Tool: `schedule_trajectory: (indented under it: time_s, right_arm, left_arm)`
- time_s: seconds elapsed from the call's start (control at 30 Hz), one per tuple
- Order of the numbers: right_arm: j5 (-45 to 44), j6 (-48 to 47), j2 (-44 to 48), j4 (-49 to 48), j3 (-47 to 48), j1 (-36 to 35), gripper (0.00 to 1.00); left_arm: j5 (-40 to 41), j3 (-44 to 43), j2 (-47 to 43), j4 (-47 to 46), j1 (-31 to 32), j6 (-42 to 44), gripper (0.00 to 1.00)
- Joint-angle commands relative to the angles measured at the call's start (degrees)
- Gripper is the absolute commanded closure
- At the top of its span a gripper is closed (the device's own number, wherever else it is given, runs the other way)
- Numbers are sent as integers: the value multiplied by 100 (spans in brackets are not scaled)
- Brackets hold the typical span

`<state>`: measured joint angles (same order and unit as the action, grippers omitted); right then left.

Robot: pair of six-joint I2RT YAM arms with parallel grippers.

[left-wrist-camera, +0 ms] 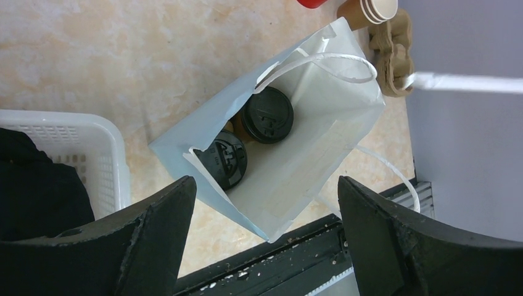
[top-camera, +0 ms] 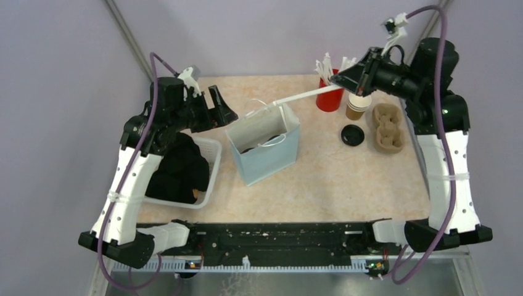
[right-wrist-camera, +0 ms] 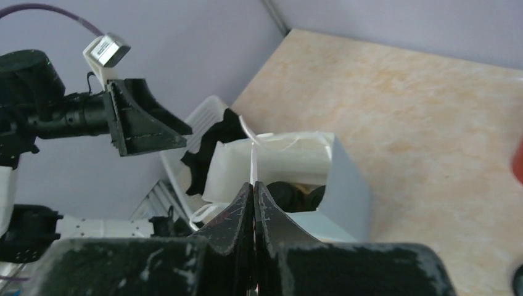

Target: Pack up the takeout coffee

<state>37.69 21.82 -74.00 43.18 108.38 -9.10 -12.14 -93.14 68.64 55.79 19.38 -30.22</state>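
Two takeout coffee cups with black lids (left-wrist-camera: 267,115) (left-wrist-camera: 223,158) stand inside the open pale blue bag (top-camera: 271,154). In the right wrist view their dark lids (right-wrist-camera: 296,194) show in the bag's mouth. My right gripper (top-camera: 344,81) is shut on a white straw (top-camera: 302,96). The straw slants down to the left, its free end over the bag's far rim. In the right wrist view the straw (right-wrist-camera: 253,166) rises from between the shut jaws. My left gripper (top-camera: 225,110) hangs open above and left of the bag, holding nothing.
A red cup of white straws (top-camera: 330,92) stands at the back. Beside it are a stack of lidless brown cups (top-camera: 358,106), a loose black lid (top-camera: 353,134) and a cardboard cup carrier (top-camera: 387,126). A white basket (top-camera: 213,154) with black cloth sits left of the bag.
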Motion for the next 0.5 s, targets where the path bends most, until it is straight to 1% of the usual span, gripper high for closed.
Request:
schedule_trajectory:
  time_s: [0.0,0.17,0.33,0.4,0.43,0.47]
  right_arm:
    - [637,239,-270,1,-279,-399,100]
    - [373,33,-572,129,-421,-1196,100]
    - [160,149,-897,-232,-683,-1792,100]
    - [28,138,-1167,-89,-574,-2013,99]
    - [-68,145,-1353,130,-426,-2075,90]
    - [-169,154,-1532,351,-290,-2079,76]
  left_arm:
    - [-239,23,-155,-268,-22,-54,9]
    - [-255,-20,-269,-110,-22,-22,9]
    - [-201,-81,-390,40,-27,42,9]
    - [-197,-86,-402,61,-23,42,9]
    - [-199,-100,-408,71,-22,42,9]
    - [-204,-115,-405,72,-22,42,9]
